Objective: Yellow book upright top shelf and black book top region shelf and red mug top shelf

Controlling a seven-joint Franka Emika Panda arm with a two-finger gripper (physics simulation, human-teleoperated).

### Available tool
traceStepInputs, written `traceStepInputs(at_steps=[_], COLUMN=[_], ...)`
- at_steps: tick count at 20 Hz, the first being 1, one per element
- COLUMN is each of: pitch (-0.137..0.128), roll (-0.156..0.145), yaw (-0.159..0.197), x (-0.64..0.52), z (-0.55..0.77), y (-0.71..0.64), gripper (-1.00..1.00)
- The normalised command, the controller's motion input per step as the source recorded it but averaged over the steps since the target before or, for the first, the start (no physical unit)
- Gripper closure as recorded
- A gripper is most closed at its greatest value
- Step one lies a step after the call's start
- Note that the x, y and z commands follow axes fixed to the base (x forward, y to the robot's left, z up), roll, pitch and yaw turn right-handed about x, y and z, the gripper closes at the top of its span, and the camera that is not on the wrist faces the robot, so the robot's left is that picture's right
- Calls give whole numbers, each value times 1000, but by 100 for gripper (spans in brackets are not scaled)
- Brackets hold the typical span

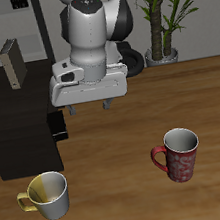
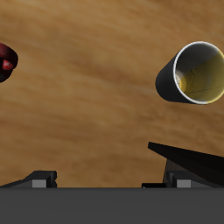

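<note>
The yellow book (image 1: 11,63) stands upright on the flat top of the black shelf (image 1: 15,133), toward its back. The red mug (image 1: 178,154) stands upright on the wooden table near the front edge; only its edge (image 2: 7,61) shows in the wrist view. My gripper (image 1: 90,108) hangs above the table beside the shelf, open, with nothing between its fingers (image 2: 44,178). A dark flat shape (image 1: 57,126) lies against the shelf's side below the gripper and shows as a small black strip (image 2: 188,162) in the wrist view. It looks like the black book, but I cannot tell for sure.
A white-and-yellow mug (image 1: 47,195) stands upright near the table's front edge in front of the shelf, and shows in the wrist view too (image 2: 194,74). A potted plant (image 1: 162,17) stands behind the table.
</note>
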Motion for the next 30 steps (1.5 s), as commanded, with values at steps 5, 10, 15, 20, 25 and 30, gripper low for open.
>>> traceStepInputs(at_steps=[5,10,15,20,25,30], pitch=[-2,-24,-29,26,5,-3], roll=[154,-51,-10,28,-10,45], yaw=[22,14,-4,-23,-56,10], x=[73,130,140,175,215,107], z=[308,272,319,38,-57,18], y=[-102,-133,-254,207,772,931], gripper=[-100,-100,-100,-100,-100,-100])
